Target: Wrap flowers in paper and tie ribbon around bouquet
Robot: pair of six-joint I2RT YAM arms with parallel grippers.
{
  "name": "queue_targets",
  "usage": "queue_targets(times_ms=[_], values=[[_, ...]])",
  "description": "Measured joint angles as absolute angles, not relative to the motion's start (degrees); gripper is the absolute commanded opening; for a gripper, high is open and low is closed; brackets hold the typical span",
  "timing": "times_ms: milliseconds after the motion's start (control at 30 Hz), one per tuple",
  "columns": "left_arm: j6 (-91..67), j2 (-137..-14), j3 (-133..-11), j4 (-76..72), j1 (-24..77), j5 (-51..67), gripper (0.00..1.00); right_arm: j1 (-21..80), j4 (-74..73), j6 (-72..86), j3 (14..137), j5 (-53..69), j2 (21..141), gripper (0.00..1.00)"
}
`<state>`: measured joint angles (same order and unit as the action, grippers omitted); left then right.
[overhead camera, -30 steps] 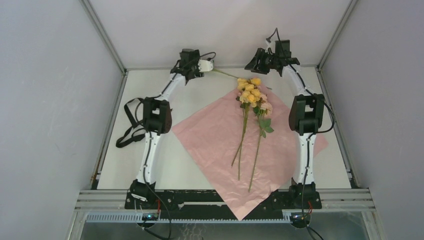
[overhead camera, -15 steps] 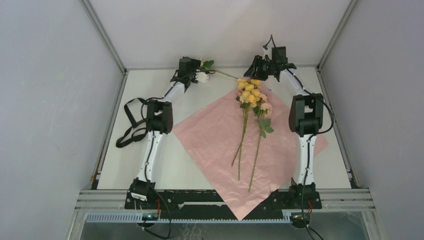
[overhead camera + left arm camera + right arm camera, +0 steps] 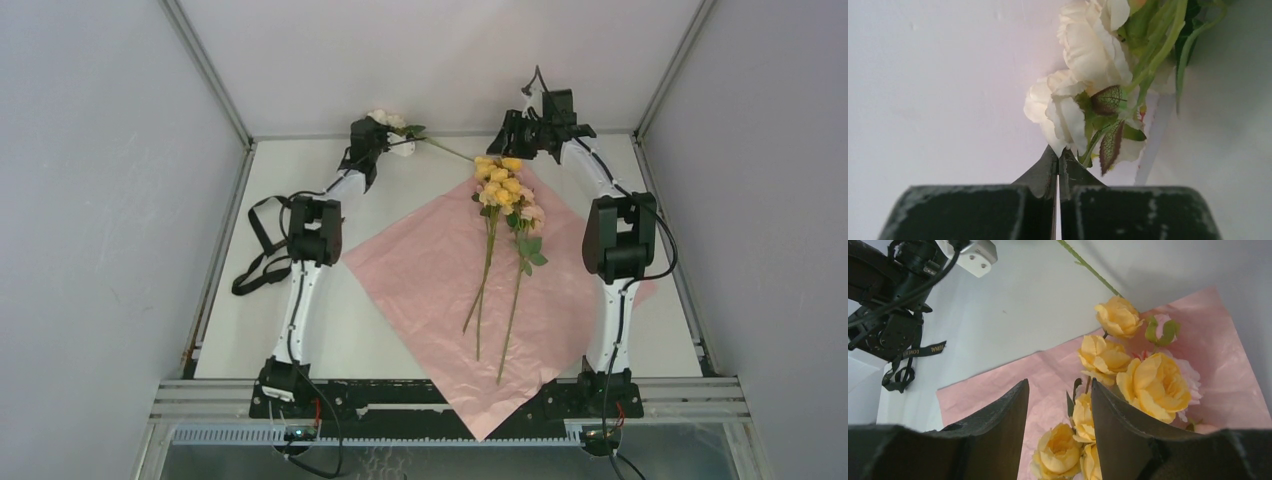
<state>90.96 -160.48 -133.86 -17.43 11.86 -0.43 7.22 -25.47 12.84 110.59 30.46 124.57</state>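
Observation:
The pink paper lies flat like a diamond. Two flowers sprays, yellow and pink, rest on it, stems toward me. A third spray with white blooms is at the back wall, its stem slanting toward the paper. My left gripper is shut, tips nipping a white petal's lower edge. My right gripper hangs open above the yellow blooms, touching nothing. The black ribbon loops by the left arm's elbow. No bouquet is in view.
Grey walls close in the white table on three sides, and both grippers are close to the back wall. The paper's near corner hangs over the front rail between the arm bases.
My left gripper has moved back toward the wall and gone from open to shut at the white spray, whose blooms now show above it. The right gripper has shifted slightly and stays open.

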Motion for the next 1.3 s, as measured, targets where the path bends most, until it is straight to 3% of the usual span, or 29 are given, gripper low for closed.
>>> queue_targets(times_ms=[233,633,800,900,1300], values=[[85.5,-140.8,-109.4,-22.1,9.3,-4.8,0.0,10.7,-27.9,9.7,110.1,31.1,121.3,0.57],[87.0,-91.3,-75.7,-21.7,6.0,-8.5,0.0,24.4,-30.7,4.1,110.1,36.7,111.1,0.62],[87.0,-81.2,-71.9,-10.4,6.5,-9.1,0.0,29.8,-30.5,3.5,108.9,37.3,109.9,0.91],[84.9,-75.6,-72.1,0.2,6.8,-8.9,0.0,33.3,-29.2,2.8,107.8,36.9,110.0,0.99],[79.6,-64.9,-72.1,19.1,10.4,-8.2,0.0,42.3,-15.6,3.4,104.3,35.0,113.2,1.0]])
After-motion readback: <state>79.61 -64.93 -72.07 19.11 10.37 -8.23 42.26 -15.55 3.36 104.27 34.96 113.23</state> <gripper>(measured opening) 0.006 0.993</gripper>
